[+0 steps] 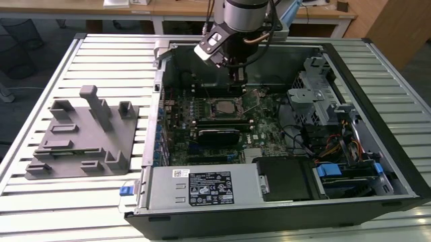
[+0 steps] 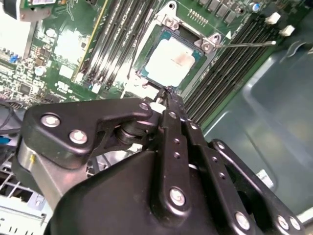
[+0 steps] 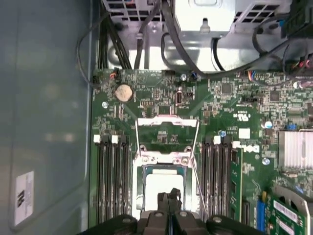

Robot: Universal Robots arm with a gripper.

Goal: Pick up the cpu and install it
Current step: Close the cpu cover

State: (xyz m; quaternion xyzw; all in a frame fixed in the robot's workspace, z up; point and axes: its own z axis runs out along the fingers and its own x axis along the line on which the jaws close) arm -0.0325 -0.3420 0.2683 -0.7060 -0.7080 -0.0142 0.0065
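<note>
Cpu (image 2: 173,61) is lying flat in the open socket (image 2: 209,45), its nearest edge sitting just under the gripper (image 2: 165,98). The gripper's fingers are pressing together with nothing between them. Beyond the chip, the load plate (image 3: 166,119) is standing hinged up, with memory slots (image 3: 110,181) flanking both sides. Well apart, outside the computer case (image 1: 377,126), the grey holder block (image 1: 81,136) is resting on the table.

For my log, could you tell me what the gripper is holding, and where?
Nothing: the fingers are shut empty over the cpu lying in its socket.
</note>
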